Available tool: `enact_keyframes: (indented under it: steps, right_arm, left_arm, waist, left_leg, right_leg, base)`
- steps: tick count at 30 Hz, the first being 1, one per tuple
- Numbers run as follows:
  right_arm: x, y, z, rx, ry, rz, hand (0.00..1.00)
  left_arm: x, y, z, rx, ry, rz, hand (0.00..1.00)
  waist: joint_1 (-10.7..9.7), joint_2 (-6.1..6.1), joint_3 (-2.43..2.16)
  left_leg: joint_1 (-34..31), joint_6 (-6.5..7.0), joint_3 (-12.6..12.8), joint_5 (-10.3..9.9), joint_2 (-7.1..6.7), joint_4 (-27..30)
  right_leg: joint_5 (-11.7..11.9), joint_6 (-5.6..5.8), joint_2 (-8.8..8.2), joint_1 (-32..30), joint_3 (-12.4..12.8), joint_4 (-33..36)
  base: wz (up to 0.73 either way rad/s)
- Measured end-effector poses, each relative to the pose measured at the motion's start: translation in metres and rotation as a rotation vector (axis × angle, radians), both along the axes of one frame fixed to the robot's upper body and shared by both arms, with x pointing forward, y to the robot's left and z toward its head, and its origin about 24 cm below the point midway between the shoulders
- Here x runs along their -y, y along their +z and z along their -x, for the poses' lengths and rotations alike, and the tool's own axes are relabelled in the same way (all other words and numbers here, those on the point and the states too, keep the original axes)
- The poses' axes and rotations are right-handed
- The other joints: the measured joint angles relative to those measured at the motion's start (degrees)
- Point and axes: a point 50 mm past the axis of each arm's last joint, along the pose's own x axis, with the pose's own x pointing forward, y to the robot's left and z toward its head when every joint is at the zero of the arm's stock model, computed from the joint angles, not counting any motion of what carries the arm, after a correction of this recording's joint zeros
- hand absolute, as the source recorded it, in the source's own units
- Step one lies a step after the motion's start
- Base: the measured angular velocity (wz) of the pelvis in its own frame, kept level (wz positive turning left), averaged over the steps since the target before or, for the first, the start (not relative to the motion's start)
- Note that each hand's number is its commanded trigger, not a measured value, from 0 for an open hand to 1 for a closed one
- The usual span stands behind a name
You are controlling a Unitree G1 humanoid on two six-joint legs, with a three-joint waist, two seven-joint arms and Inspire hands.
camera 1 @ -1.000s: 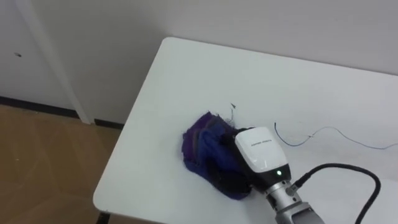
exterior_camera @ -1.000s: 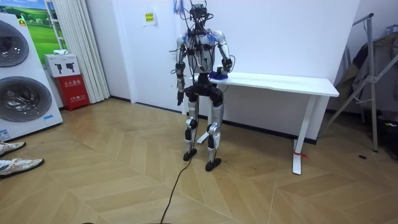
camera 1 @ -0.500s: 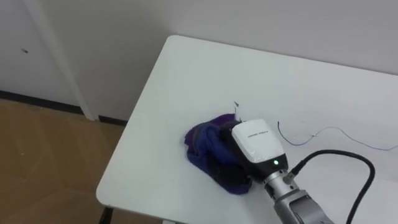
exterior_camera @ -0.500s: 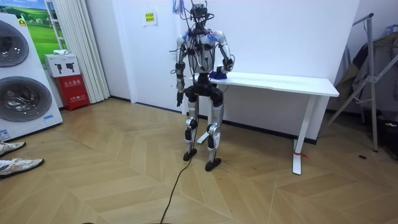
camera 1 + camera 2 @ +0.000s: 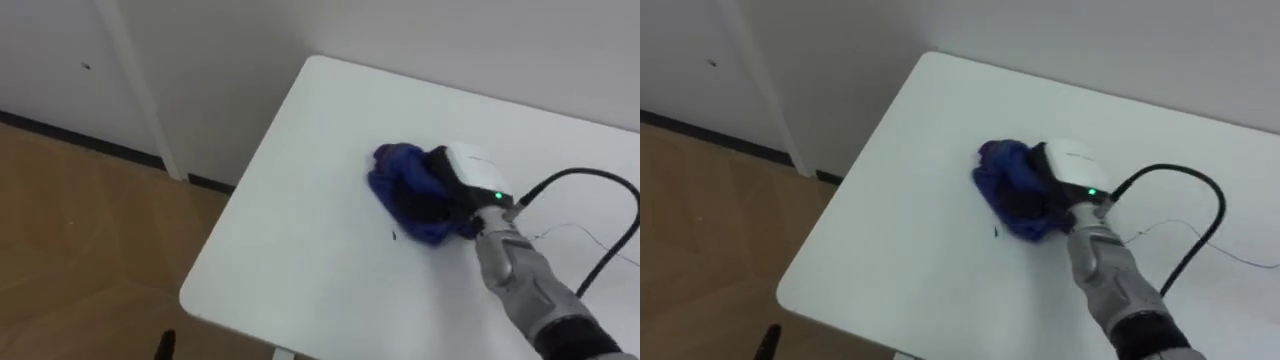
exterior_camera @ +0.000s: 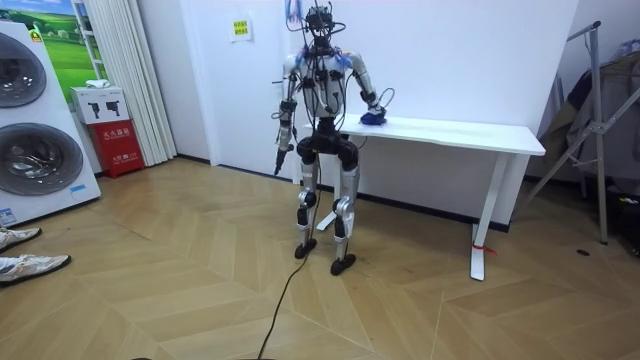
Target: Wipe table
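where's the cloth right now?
In the eye views, the blue cloth lies on the white table near its left end, the right hand on it.

Eye views: head camera, close, angled steeply down at the left end of the tabletop (image 5: 300, 230), floor (image 5: 70, 230) beyond its edge. Room view: standing camera, well off, facing the wall (image 6: 450, 50); whole tabletop seen. Shared: tabletop's left end.

Blue cloth (image 5: 402, 186) — bunched — on white table (image 5: 300, 235)
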Motion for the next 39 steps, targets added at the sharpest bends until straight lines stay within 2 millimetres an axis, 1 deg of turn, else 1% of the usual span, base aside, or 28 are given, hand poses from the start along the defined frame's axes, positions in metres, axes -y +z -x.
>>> enact_keyframes:
  steps: [1,2,4,5,6,7,10,12,13,14,15,16,20,22,24,26,28,29,30,31,32,33,34,35,36,37,38,39]
  right_arm:
    - [0.012,-0.001,0.004,0.001,-0.054,0.004,1.0]
    - [0.018,-0.002,0.007,-0.001,-0.074,0.008,1.0]
    - [0.037,-0.011,0.025,0.004,-0.165,0.003,1.0]
    - [0.041,-0.014,0.031,0.005,-0.188,0.004,1.0]
    - [0.048,-0.021,0.046,-0.002,-0.227,0.01,1.0]
    - [0.053,-0.026,0.056,-0.004,-0.25,0.016,1.0]
    - [0.064,-0.034,0.08,-0.016,-0.317,0.016,1.0]
    - [0.069,-0.038,0.091,-0.023,-0.351,0.024,1.0]
    - [0.073,-0.04,0.098,-0.028,-0.373,0.026,1.0]
    - [0.076,-0.042,0.104,-0.031,-0.397,0.031,1.0]
    - [0.078,-0.042,0.107,-0.034,-0.409,0.034,1.0]
    - [0.081,-0.044,0.113,-0.037,-0.434,0.038,1.0]
    - [0.089,-0.049,0.134,-0.063,-0.479,0.075,1.0]
    - [0.089,-0.049,0.135,-0.068,-0.483,0.078,1.0]
    - [0.089,-0.047,0.13,-0.063,-0.478,0.083,1.0]
    - [0.087,-0.044,0.121,-0.073,-0.465,0.089,1.0]
    - [0.08,-0.035,0.102,-0.096,-0.385,0.147,1.0]
    - [0.071,-0.031,0.093,-0.11,-0.319,0.187,1.0]
    - [0.064,-0.028,0.087,-0.112,-0.279,0.204,1.0]
    - [0.048,-0.024,0.075,-0.112,-0.19,0.238,1.0]
    - [0.027,-0.019,0.064,-0.103,-0.096,0.265,1.0]
    - [0.017,-0.017,0.059,-0.099,-0.047,0.279,1.0]
    - [-0.008,-0.014,0.05,-0.081,0.06,0.282,1.0]
    - [-0.035,-0.01,0.04,-0.067,0.151,0.268,1.0]
    - [-0.047,-0.009,0.034,-0.064,0.188,0.256,1.0]
    - [-0.067,-0.007,0.026,-0.06,0.248,0.237,1.0]
    - [-0.08,-0.006,0.02,-0.061,0.285,0.229,1.0]
    - [-0.084,-0.005,0.018,-0.062,0.299,0.229,1.0]
  left_arm:
    - [-0.006,0.001,0.008,-0.025,0.006,-0.015,0.0]
    - [-0.009,0.001,0.012,-0.037,0.007,-0.022,0.0]
    - [-0.016,0.003,0.027,-0.078,0.004,-0.047,0.0]
    - [-0.017,0.003,0.029,-0.084,0.006,-0.051,0.0]
    - [-0.019,0.004,0.032,-0.092,0.005,-0.062,0.0]
    - [-0.021,0.005,0.033,-0.094,0.002,-0.072,0.0]
    - [-0.024,0.006,0.032,-0.086,0.013,-0.081,0.0]
    - [-0.025,0.006,0.031,-0.08,0.02,-0.086,0.0]
    - [-0.026,0.007,0.028,-0.069,0.027,-0.09,0.0]
    - [-0.028,0.008,0.025,-0.056,0.037,-0.094,0.0]
    - [-0.028,0.008,0.024,-0.052,0.042,-0.096,0.0]
    - [-0.03,0.009,0.022,-0.043,0.053,-0.105,0.0]
    - [-0.032,0.01,0.021,-0.039,0.06,-0.134,0.0]
    - [-0.032,0.01,0.024,-0.048,0.058,-0.135,0.0]
    - [-0.031,0.009,0.026,-0.058,0.062,-0.131,0.0]
    - [-0.027,0.007,0.027,-0.068,0.066,-0.121,0.0]
    - [-0.021,0.005,0.025,-0.07,0.065,-0.103,0.0]
    - [-0.018,0.004,0.025,-0.075,0.055,-0.096,0.0]
    - [-0.017,0.003,0.024,-0.075,0.048,-0.094,0.0]
    - [-0.013,0.002,0.021,-0.075,0.029,-0.086,0.0]
    - [-0.01,0.001,0.016,-0.067,0.01,-0.078,0.0]
    - [-0.009,0.001,0.013,-0.063,0.003,-0.077,0.0]
    - [-0.007,0.001,0.007,-0.053,-0.017,-0.077,0.0]
    - [-0.005,0.001,0.004,-0.05,-0.033,-0.075,0.0]
    - [-0.003,0.001,0.002,-0.049,-0.042,-0.073,0.0]
    - [0.0,0.001,0.001,-0.051,-0.063,-0.067,0.0]
    - [0.001,0.001,-0.001,-0.046,-0.076,-0.064,0.0]
    - [0.001,0.001,-0.001,-0.047,-0.077,-0.063,0.0]
  waist:
    - [0.0,-0.05,0.0]
    - [-0.1,-0.06,-0.01]
    - [-1.5,-0.03,0.0]
    - [-1.8,0.0,-0.07]
    - [-2.3,0.07,-0.33]
    - [-3.1,-0.1,-0.34]
    - [-4.0,-0.29,-0.87]
    - [-4.9,-0.32,-0.89]
    - [-5.3,-0.41,-0.99]
    - [-6.1,-0.47,-0.99]
    - [-6.4,-0.48,-1.0]
    - [-6.5,-0.51,-1.04]
    - [-6.7,-0.51,-1.08]
    - [-6.7,-0.46,-1.08]
    - [-6.2,-0.33,-1.15]
    - [-5.6,0.18,-1.19]
    - [-4.4,0.7,-1.2]
    - [-3.8,0.87,-1.16]
    - [-3.7,0.93,-1.01]
    - [-3.3,1.02,-0.93]
    - [-2.3,1.09,-0.64]
    - [-1.7,1.09,-0.57]
    - [-0.4,0.96,-0.45]
    - [0.4,0.78,-0.18]
    - [0.7,0.75,-0.08]
    - [1.6,0.68,0.11]
    - [2.9,0.47,0.27]
    - [3.5,0.36,0.28]
  left_leg:
    - [0.0,0.0,-0.1,0.0,0.0,0.0]
    - [0.0,0.0,-0.1,0.0,0.0,0.0]
    - [0.6,0.01,-0.9,0.0,-0.03,0.0]
    - [0.8,0.01,-1.0,0.0,-0.04,0.0]
    - [1.0,0.01,-1.0,0.0,-0.04,0.0]
    - [1.4,0.01,-1.0,0.0,-0.03,0.0]
    - [1.9,0.01,0.3,0.0,0.09,0.0]
    - [2.5,0.01,0.7,0.0,0.08,-0.1]
    - [2.6,0.01,1.0,0.0,0.08,-0.1]
    - [2.6,0.01,1.2,0.0,0.06,-0.1]
    - [2.6,0.01,1.4,0.0,0.05,-0.1]
    - [2.7,0.01,1.9,0.0,0.07,0.0]
    - [3.1,0.13,2.2,-0.1,0.13,0.3]
    - [2.9,0.19,2.3,-0.2,0.15,0.2]
    - [2.7,0.14,2.6,-0.1,0.2,0.6]
    - [2.3,0.08,3.5,-0.1,0.4,1.1]
    - [2.0,-0.17,4.8,0.1,0.68,1.0]
    - [1.7,-0.35,5.4,0.2,1.05,1.0]
    - [1.6,-0.44,5.6,0.4,1.15,1.0]
    - [1.4,-0.53,6.1,0.7,1.34,0.9]
    - [1.4,-0.63,6.5,0.8,1.57,0.8]
    - [1.3,-0.68,6.6,0.9,1.69,0.8]
    - [1.0,-0.82,6.7,1.0,1.92,0.8]
    - [0.7,-0.88,6.7,1.0,1.97,0.8]
    - [0.6,-0.89,6.7,1.0,1.99,0.9]
    - [0.6,-0.9,6.6,1.0,1.98,0.9]
    - [0.3,-0.88,6.1,1.0,1.86,0.9]
    - [0.1,-0.87,5.9,1.0,1.79,0.9]
  right_leg:
    - [0.0,0.0,0.03,0.0,0.0,0.0]
    - [0.0,0.0,0.03,0.0,0.0,0.0]
    - [0.0,0.01,0.05,0.7,-0.2,0.2]
    - [0.0,0.01,0.06,0.9,-0.3,0.3]
    - [0.0,0.01,0.07,1.3,-0.4,0.2]
    - [0.0,0.01,0.11,1.8,-0.5,0.1]
    - [0.0,0.01,0.12,2.2,-0.1,0.1]
    - [0.0,0.01,0.07,2.7,0.1,0.0]
    - [0.0,0.01,0.04,2.7,0.1,0.0]
    - [0.0,0.01,0.01,2.9,-0.1,0.0]
    - [0.0,0.01,-0.01,3.0,-0.1,0.0]
    - [0.0,0.01,-0.04,3.1,0.2,0.0]
    - [0.0,0.05,-0.02,3.8,0.1,0.0]
    - [-0.1,0.19,0.01,3.7,0.0,0.0]
    - [-0.2,0.32,0.01,3.5,0.1,0.0]
    - [-0.2,0.36,0.05,3.2,0.1,0.1]
    - [-0.2,0.36,0.05,2.2,0.5,0.2]
    - [-0.2,0.32,0.2,1.8,0.6,0.6]
    - [-0.2,0.29,0.27,1.5,0.8,0.9]
    - [-0.1,0.16,0.37,0.8,1.2,1.2]
    - [0.1,-0.15,0.62,0.5,2.0,1.2]
    - [0.2,-0.27,0.72,0.2,2.2,1.2]
    - [0.3,-0.53,0.94,-0.2,2.4,1.2]
    - [0.4,-0.62,1.06,-0.3,2.3,1.0]
    - [0.4,-0.62,1.07,-0.3,2.2,1.0]
    - [0.4,-0.61,1.07,-0.3,2.1,0.9]
    - [0.4,-0.61,1.02,-0.2,1.7,0.9]
    - [0.4,-0.61,1.0,-0.3,1.6,0.9]
  base:
    - [0.0]
    - [0.04]
    - [0.14]
    - [0.18]
    - [0.15]
    - [0.13]
    - [-0.05]
    - [-0.11]
    - [0.0]
    - [0.0]
    - [0.0]
    - [-0.05]
    - [-0.04]
    - [-0.06]
    - [-0.14]
    - [-0.21]
    - [-0.34]
    - [-0.34]
    - [-0.26]
    - [-0.2]
    - [-0.21]
    - [-0.2]
    - [-0.06]
    - [0.0]
    - [0.08]
    - [0.15]
    - [0.17]
    - [0.29]
